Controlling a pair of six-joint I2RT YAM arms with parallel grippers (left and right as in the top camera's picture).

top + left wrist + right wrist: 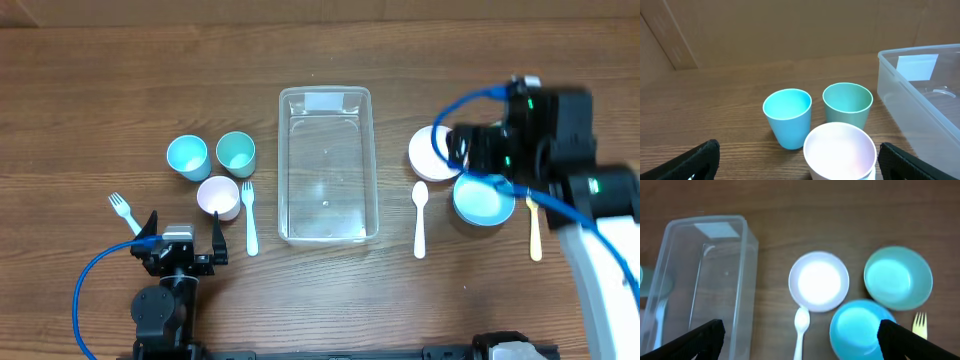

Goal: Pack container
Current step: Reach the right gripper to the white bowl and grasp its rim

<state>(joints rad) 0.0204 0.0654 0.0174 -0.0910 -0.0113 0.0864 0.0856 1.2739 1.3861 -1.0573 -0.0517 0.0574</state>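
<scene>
standing by the table [90, 80], i see the clear container [330, 190] lying at its middle, its long side running away from the arms. the left gripper [183, 222] sits low near the front edge, its fingers spread wide and gripping nothing. just ahead of it a pinkish-white cup [218, 197], a blue cup [187, 157] and a green cup [236, 153] are bunched together left of the container. a white fork [124, 212] lies left of that gripper, and a pale blue fork [249, 215] lies between the pinkish cup and the container. the right gripper [800, 330] hangs over the right side, fingers likewise released and free. below it a white bowl [819, 281], a blue bowl [860, 327] and a green bowl [897, 277] sit close together, with a white spoon [420, 218] near the container's right wall and a yellow fork [535, 230] further right.
</scene>
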